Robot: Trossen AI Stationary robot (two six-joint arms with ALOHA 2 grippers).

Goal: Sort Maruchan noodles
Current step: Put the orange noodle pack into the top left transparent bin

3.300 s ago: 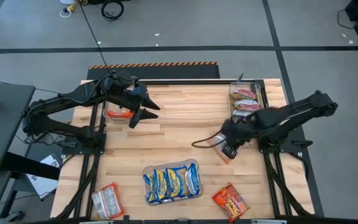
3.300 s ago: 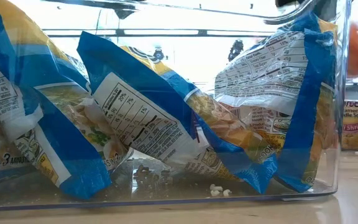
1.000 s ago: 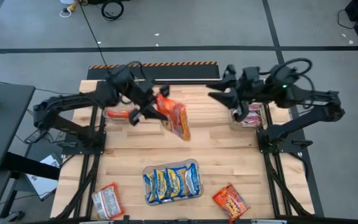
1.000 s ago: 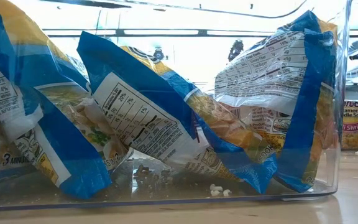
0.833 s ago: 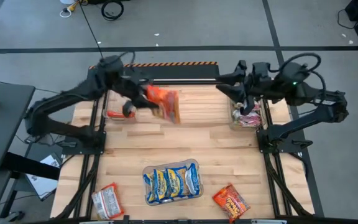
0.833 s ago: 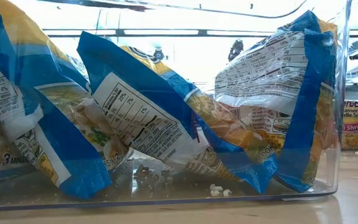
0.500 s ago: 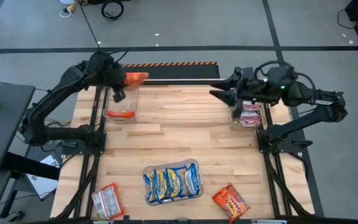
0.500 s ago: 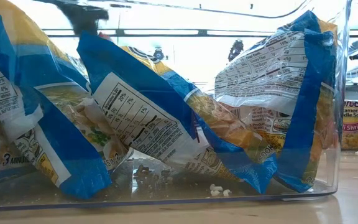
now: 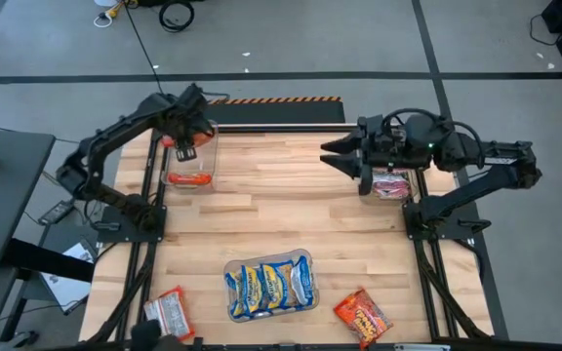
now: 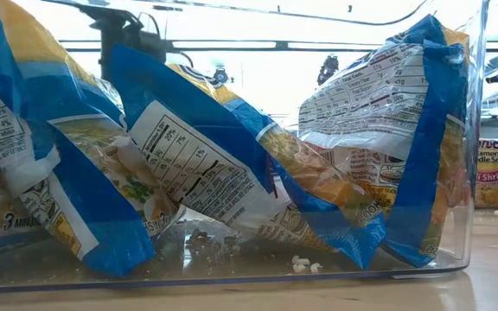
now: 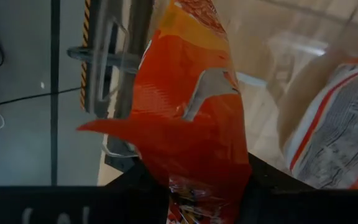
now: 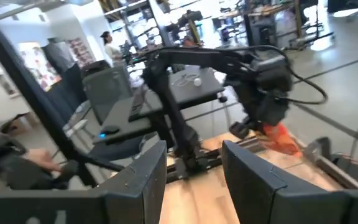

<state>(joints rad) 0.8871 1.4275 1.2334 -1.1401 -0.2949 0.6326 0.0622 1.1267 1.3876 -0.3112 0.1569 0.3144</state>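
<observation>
My left gripper (image 9: 183,148) hangs over the clear bin (image 9: 189,164) at the table's far left, shut on an orange-red Maruchan noodle packet (image 11: 191,124). One more orange-red packet (image 9: 188,179) lies in that bin. My right gripper (image 9: 328,154) stands open and level above the table, beside the far-right bin (image 9: 388,177) of pink-and-silver packets, with nothing between its fingers (image 12: 142,180). Blue-and-yellow packets (image 9: 269,285) fill the near middle bin (image 10: 478,130). Two loose packets (image 9: 169,314) (image 9: 362,317) lie flat at the near edge. My left gripper pinches one end of the orange-red packet (image 11: 197,183) between its two fingers. The fingers come from above, pointing steeply down. The rest of the packet hangs below them, clear of the bin's floor and above the packet that lies there (image 11: 334,137).
The middle of the wooden table (image 9: 281,210) shows bare boards between the three bins. The low view is filled by the near bin's wall, with part of my left arm (image 10: 128,34) behind it. The right wrist view shows people and desks in the room beyond.
My left gripper has carried the orange-red packet from the table's far middle toward the far left corner, swung up past the far edge, then tipped down over the left bin. The packet has passed from my right gripper to my left, lifted clear.
</observation>
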